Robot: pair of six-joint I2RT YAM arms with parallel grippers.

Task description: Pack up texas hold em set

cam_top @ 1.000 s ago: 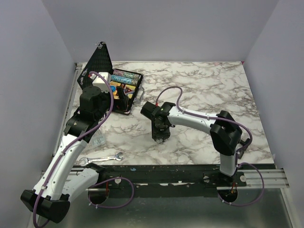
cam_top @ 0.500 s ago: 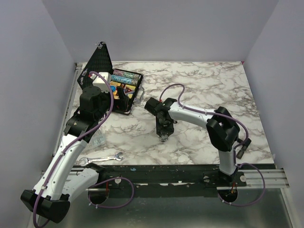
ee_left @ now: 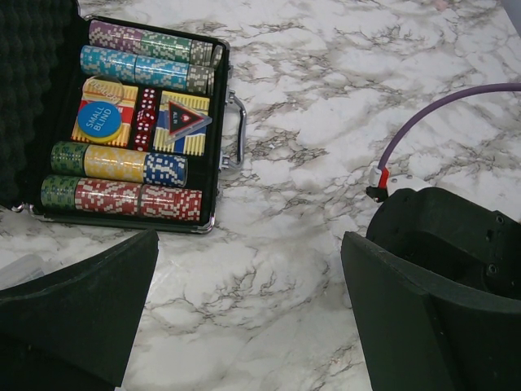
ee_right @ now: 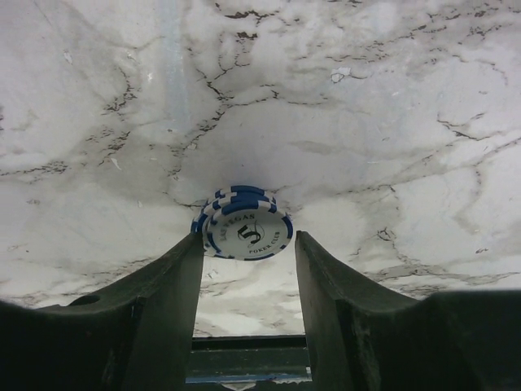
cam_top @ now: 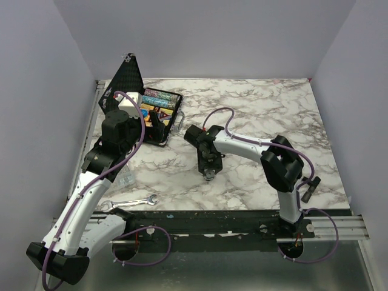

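Observation:
The black hinged case (cam_top: 159, 112) lies open at the back left with its lid (cam_top: 128, 79) upright. In the left wrist view the case (ee_left: 213, 122) holds rows of multicoloured chips (ee_left: 138, 69), a yellow-blue card box (ee_left: 102, 122) and a dark red triangle (ee_left: 186, 120). My left gripper (ee_left: 248, 326) is open and empty over the marble just in front of the case. A small stack of whitish, blue-edged chips (ee_right: 242, 226) lies on the marble. My right gripper (ee_right: 248, 244) points down with its fingers close on either side of the stack, the left finger (ee_right: 175, 277) touching it.
A silver wrench (cam_top: 130, 202) lies near the front left edge. A clear plastic piece (cam_top: 124, 180) lies beside the left arm. The case's metal handle (ee_left: 238, 130) faces the table's middle. The right arm (ee_left: 456, 244) fills the right of the left wrist view.
My right gripper has shifted slightly right and turned, and now stands around the chip stack. The left arm and the case have not moved.

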